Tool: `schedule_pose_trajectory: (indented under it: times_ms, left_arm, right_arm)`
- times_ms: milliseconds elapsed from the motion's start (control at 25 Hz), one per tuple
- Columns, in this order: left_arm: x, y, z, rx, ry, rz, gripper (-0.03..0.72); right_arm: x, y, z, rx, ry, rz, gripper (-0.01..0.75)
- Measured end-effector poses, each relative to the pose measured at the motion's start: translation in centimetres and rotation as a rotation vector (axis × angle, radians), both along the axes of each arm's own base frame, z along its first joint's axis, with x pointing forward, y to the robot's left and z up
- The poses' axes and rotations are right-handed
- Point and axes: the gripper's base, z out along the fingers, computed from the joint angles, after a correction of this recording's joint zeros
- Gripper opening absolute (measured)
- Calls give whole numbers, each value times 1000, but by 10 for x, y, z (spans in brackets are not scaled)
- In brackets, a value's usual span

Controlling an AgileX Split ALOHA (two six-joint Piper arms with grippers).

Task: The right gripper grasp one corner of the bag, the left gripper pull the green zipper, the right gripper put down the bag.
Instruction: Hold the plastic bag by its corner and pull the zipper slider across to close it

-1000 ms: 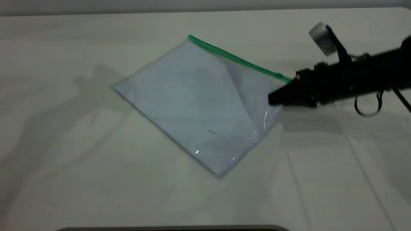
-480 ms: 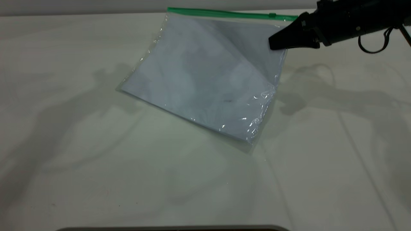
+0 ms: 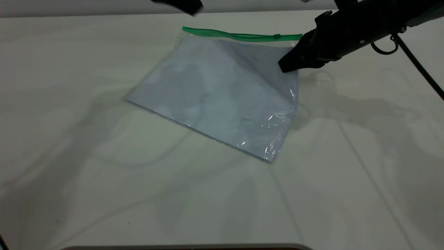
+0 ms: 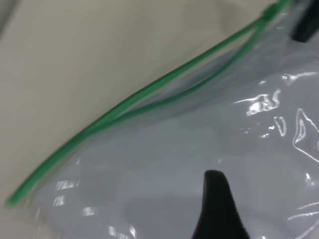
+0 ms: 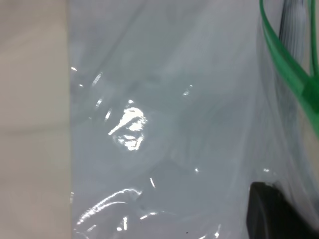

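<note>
While you watch the table (image 3: 86, 180), your left gripper (image 3: 180, 4) barely peeks in at the far edge, and you cannot tell how its fingers stand. Your bag (image 3: 215, 93) hangs tilted, near edge resting on the table, green zipper (image 3: 239, 35) along the raised top. At the right corner, your right gripper (image 3: 289, 64) is clenched on the bag.

robot lab bench: bare white table (image 3: 104, 194), plain wall behind.
</note>
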Motion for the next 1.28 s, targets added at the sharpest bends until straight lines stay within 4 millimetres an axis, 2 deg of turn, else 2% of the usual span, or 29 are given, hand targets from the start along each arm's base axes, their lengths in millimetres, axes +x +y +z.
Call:
schedule_pose_trajectory:
  times_ms: [200,360,520,720,1000,1120,1280]
  left_arm:
    - [16,-17,-28,6,-58,-139,571]
    - [22,-33,-38,-24,-79,-224,544]
    - [19,-46,-36,-61,-57,-314,510]
    - [15,-53,-38,-57,-89,-392,479]
    - [9,-72,-63,-18,-181,-496,467]
    - [9,-79,-76,-42,-187,-478,467]
    - [10,-82,-78,-96,-180,-436,467]
  right_arm:
    - [2,-3,-2,-36,-11,-20,35]
    - [2,-3,-2,-45,-15,-22,35]
    - [3,-4,-3,-70,-41,1,35]
    - [3,-5,-3,-105,-97,67,35]
    - [1,-4,-3,-121,-102,99,35]
    - [0,-1,-3,-127,-104,118,35]
    - [-2,5,-4,-143,-109,144,35]
